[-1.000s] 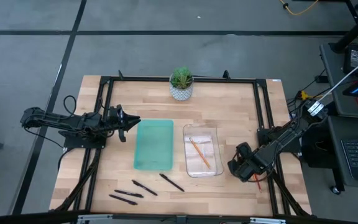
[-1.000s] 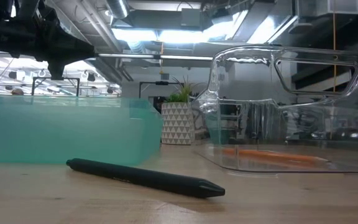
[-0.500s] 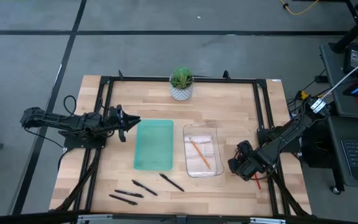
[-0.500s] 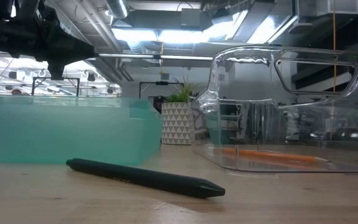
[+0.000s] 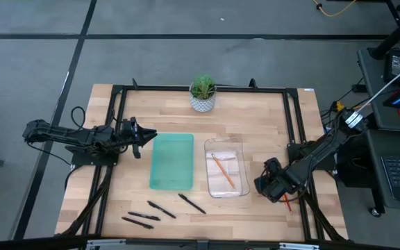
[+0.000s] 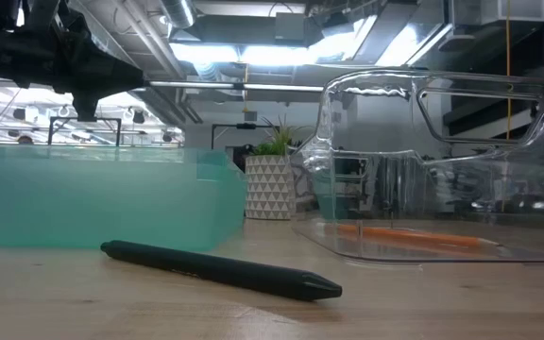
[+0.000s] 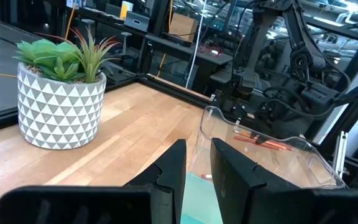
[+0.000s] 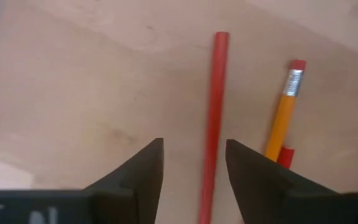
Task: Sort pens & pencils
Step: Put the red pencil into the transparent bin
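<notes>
Pencils lie on the surface under my right claw (image 8: 194,162), whose parted fingers straddle the red pencil (image 8: 213,118) beside the orange one (image 8: 281,118); light, stiff and prone to roll, I judge it wants a mid-shaft pinch.

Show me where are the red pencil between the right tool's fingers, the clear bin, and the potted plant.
red pencil (image 8: 212,118): right wrist view, middle of its shaft.
clear bin (image 5: 241,148): high view, right rim.
potted plant (image 5: 202,103): high view, white pot.
</notes>
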